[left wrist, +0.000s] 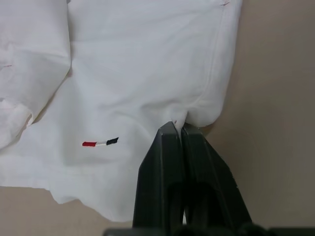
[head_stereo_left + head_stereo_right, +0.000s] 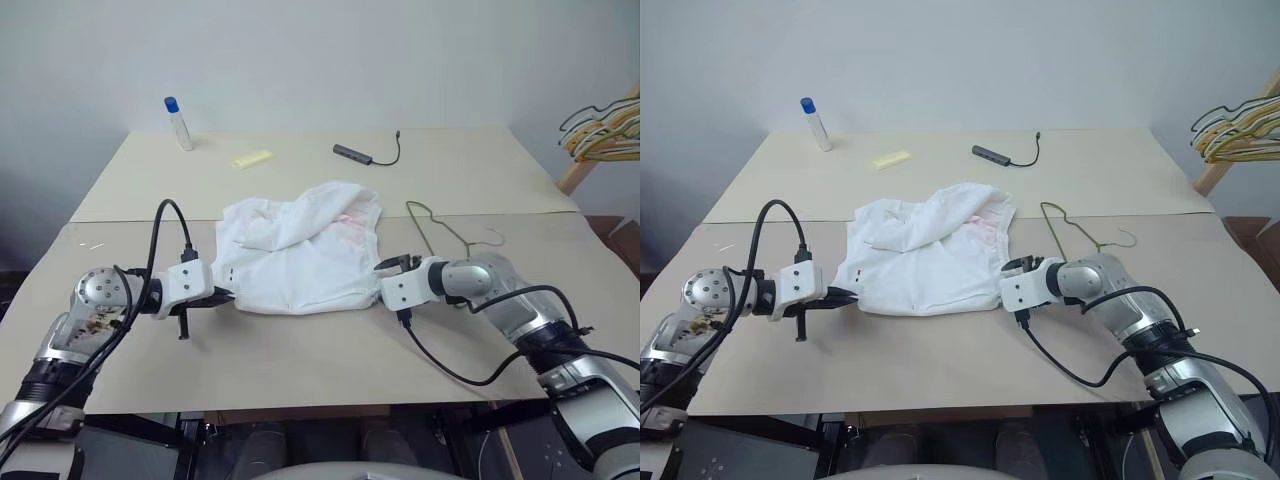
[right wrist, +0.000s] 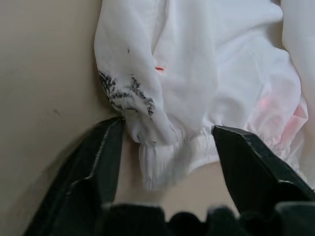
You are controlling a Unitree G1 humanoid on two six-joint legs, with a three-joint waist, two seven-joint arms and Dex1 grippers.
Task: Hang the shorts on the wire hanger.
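Both lower corners of the shorts (image 2: 300,250) (lying crumpled, long axis across the table (image 2: 300,350)) are being grasped. Fabric is being pinched by the left gripper (image 1: 178,129); the right gripper (image 3: 167,135) is being closed around the waistband corner.

We read no text, brand or number anywhere. Only sign: small red-white-dark striped tab (image 1: 100,142) on shorts (image 1: 142,73), just beside closed fingertips of left gripper (image 1: 178,129).

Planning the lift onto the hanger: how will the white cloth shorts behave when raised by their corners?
The white cloth shorts lie crumpled in soft folds, so they will likely sag between grip points. The shut left gripper pinches only a small tuck of hem, which may slip. They look thin and probably light.
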